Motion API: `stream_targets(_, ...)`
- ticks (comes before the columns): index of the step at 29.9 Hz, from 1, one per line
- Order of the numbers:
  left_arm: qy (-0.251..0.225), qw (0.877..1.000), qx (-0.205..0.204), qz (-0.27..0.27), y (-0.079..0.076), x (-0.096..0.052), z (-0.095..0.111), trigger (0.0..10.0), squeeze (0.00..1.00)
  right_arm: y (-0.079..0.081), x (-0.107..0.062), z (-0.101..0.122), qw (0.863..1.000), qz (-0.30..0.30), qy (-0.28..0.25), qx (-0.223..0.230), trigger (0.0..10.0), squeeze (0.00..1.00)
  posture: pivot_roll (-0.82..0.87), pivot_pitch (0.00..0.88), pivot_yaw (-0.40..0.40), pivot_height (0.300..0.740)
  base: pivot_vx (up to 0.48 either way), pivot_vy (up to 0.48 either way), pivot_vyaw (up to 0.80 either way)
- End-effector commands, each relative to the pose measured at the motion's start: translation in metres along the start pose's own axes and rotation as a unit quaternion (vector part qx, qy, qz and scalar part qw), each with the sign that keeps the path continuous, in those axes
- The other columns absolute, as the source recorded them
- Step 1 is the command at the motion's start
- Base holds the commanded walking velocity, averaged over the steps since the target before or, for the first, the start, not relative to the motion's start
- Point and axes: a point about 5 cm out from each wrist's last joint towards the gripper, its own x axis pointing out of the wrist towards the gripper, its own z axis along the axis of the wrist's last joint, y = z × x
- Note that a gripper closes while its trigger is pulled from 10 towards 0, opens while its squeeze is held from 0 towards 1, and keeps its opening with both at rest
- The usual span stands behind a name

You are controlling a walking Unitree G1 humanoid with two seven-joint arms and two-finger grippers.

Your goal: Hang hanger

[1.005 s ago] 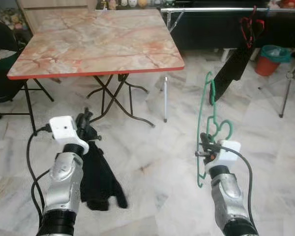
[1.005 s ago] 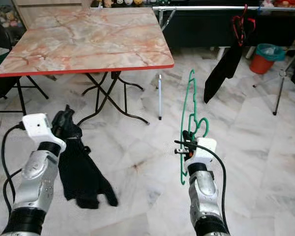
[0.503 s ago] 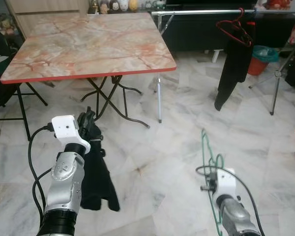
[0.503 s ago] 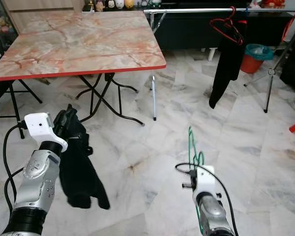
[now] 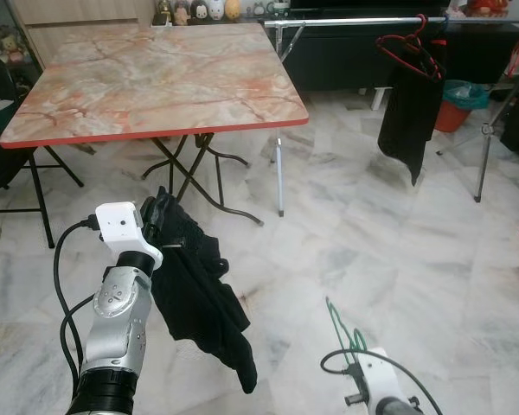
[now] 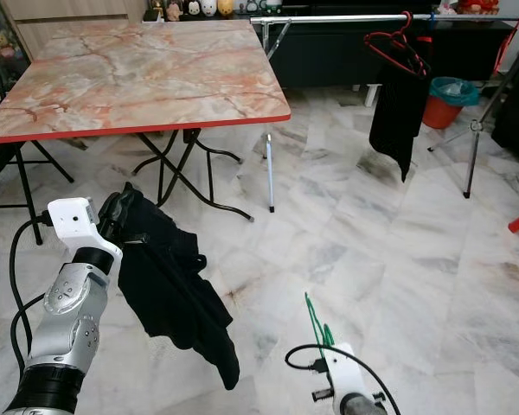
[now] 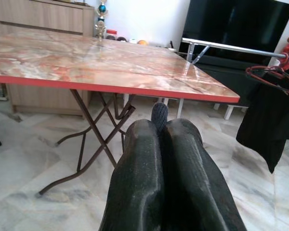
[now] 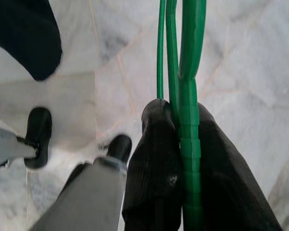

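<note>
low down, right gripper (image 8: pixel 183 144) clamped on green hanger (image 8: pixel 189 96), left gripper (image 7: pixel 160 130) pinching black garment (image 5: pixel 199 298).

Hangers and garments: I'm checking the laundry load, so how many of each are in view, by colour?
Green hanger, in the right gripper: 1
Red hangers, on the rail: 2
Black garment, in the left gripper: 1
Black garment on a red hanger: 1
Total: 5
</note>
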Motion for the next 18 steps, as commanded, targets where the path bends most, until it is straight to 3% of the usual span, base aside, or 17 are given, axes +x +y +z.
stream_targets(1,-0.043,0.999,0.013,-0.005,-0.002,0.005,0.019,10.0,0.0,0.005,-0.002,-0.013,1.0,0.002,0.022,0.007,10.0,0.0,0.09,0.032,0.005,0.74,0.334,0.0,0.0)
stream_targets(8,-0.044,0.999,0.012,-0.005,-0.001,0.006,0.02,10.0,0.0,0.009,-0.005,-0.024,0.999,-0.007,0.035,0.038,10.0,0.0,0.08,0.025,0.009,0.74,0.333,0.0,0.0)
stream_targets(18,-0.042,0.999,0.017,-0.004,-0.002,0.006,0.02,10.0,0.0,0.005,-0.005,-0.024,0.998,-0.014,0.035,0.044,10.0,0.0,0.08,0.029,0.009,0.74,0.333,0.0,0.0)
